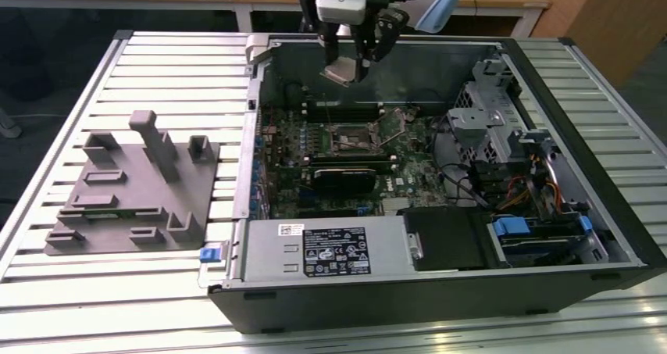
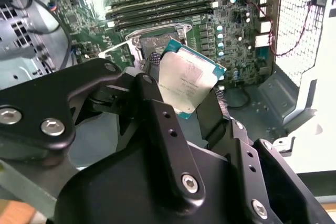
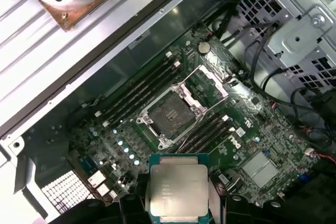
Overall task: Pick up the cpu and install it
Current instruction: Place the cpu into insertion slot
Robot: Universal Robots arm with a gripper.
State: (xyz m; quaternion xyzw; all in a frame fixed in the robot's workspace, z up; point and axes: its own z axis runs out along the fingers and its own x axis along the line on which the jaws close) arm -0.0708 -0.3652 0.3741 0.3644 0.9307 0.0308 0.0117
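Note:
My gripper (image 1: pixel 351 63) hangs over the back part of the open computer case (image 1: pixel 625 237), shut on the cpu (image 1: pixel 340 74). The cpu is a small square chip with a pale silver top and a green rim, held tilted by its edges. In both wrist views the cpu (image 2: pixel 186 80) (image 3: pixel 178 190) sits between the black fingers (image 2: pixel 151 100) (image 3: pixel 135 203). The motherboard's square socket (image 1: pixel 349 139) (image 3: pixel 170 114) (image 2: pixel 152 43) lies below, apart from the chip. Its bed is bare and its metal frame (image 3: pixel 210 80) is swung up.
Memory slots (image 3: pixel 142 90) flank the socket. A black block (image 1: pixel 339 180) lies on the board in front of it. Drive cages and cables (image 1: pixel 521 159) fill the case at the exterior view's right. A grey plastic tray (image 1: pixel 136 190) stands on the slatted table at the left.

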